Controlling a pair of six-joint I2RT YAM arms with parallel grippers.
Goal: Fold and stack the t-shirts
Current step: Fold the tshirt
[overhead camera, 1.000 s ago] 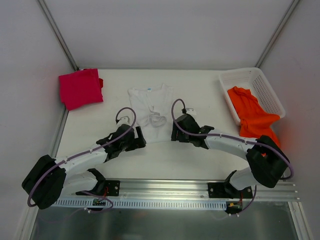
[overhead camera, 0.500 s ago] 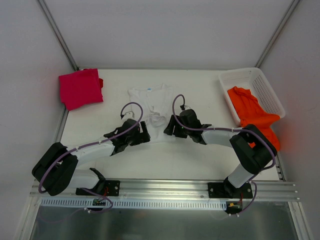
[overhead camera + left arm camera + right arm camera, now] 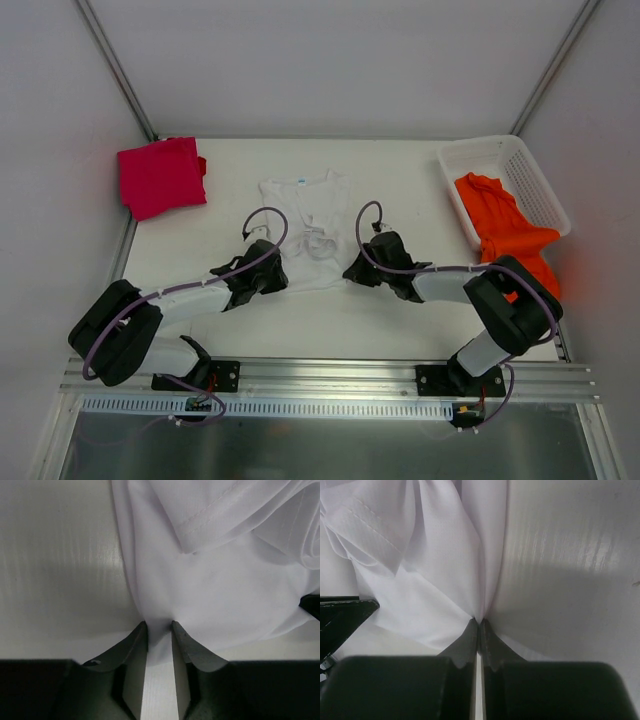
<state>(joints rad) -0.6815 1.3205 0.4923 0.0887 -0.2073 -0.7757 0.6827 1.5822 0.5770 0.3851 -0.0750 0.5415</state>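
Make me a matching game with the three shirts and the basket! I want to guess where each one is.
Things:
1. white t-shirt
2. magenta-red t-shirt
3. orange t-shirt
4. white basket

Places:
a. folded, at the far left corner of the table
b. at the far right corner of the table
c. in the middle, pinched by the left gripper and the right gripper
d. partly in the basket, spilling over its near end

Pairs: 1-c, 2-a, 3-d, 4-b
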